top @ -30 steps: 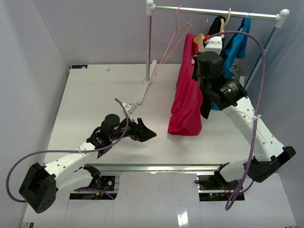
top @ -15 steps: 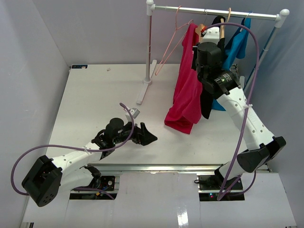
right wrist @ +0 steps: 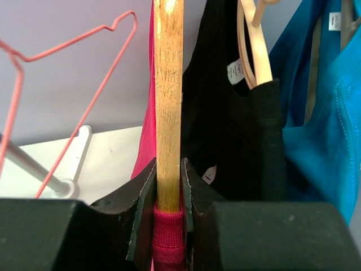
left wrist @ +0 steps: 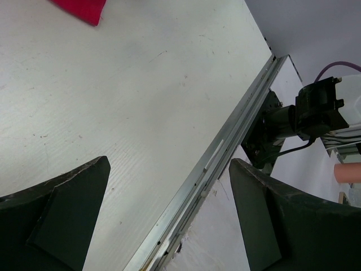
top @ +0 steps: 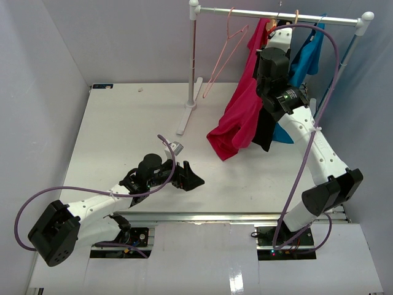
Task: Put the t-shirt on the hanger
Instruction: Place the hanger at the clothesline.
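Step in hand: hanging up the loaded hanger. My right jaws are clamped on the wooden hanger (right wrist: 168, 84), up by the rail (top: 245, 12). The t-shirt (top: 241, 117) drapes from it, hem clear of the worktop (top: 123, 123), just beside the black garment (right wrist: 225, 113). Hook over the rail or not: cannot tell. Left jaws wide apart, empty, low over the worktop. Next, I judge: seat the hook, then release gently.

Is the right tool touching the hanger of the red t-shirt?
Touching. The right wrist view shows the right tool shut on the hanger, both fingers pressed against the wood, no gap.
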### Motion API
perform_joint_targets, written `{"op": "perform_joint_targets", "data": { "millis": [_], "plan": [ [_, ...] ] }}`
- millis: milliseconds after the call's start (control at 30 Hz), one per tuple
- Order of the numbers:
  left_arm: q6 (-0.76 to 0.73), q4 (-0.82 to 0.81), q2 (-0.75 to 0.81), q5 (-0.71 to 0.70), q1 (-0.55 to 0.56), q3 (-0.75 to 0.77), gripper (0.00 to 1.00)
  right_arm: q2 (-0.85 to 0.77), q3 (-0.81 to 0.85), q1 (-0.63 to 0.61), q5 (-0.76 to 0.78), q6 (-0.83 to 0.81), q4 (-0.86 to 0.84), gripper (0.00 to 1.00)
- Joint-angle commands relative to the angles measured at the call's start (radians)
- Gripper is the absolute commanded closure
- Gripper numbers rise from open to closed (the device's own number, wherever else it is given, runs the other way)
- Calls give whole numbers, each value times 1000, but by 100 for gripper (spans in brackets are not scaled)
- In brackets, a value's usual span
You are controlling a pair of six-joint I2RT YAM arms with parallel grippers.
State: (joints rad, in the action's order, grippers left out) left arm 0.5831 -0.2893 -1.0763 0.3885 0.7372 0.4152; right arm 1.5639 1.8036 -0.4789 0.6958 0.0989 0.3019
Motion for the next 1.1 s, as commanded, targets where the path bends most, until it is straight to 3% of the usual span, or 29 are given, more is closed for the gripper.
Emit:
{"op": "perform_joint_targets", "data": {
  "millis": [0, 267, 733, 767, 833, 1067],
  "plan": [
    [-16, 5, 0, 4, 7, 31, 2, 21, 30, 32, -20, 21, -149, 92],
    [-20, 7, 8, 0, 14, 30, 2, 174, 138, 40, -66, -70, -166, 92],
    [-25, 18, 7, -5, 19, 33, 2, 96, 30, 41, -93, -47, -167, 90],
    [-27, 18, 6, -5, 19, 34, 2, 90, 23, 42, -115, -49, -167, 84],
    [-32, 16, 7, -2, 19, 36, 2, 76, 14, 40, -150, -53, -162, 54],
    [-53, -6, 30, -22, 22, 15, 2, 26, 74, 40, -256, -37, -48, 10]
  ]
}}
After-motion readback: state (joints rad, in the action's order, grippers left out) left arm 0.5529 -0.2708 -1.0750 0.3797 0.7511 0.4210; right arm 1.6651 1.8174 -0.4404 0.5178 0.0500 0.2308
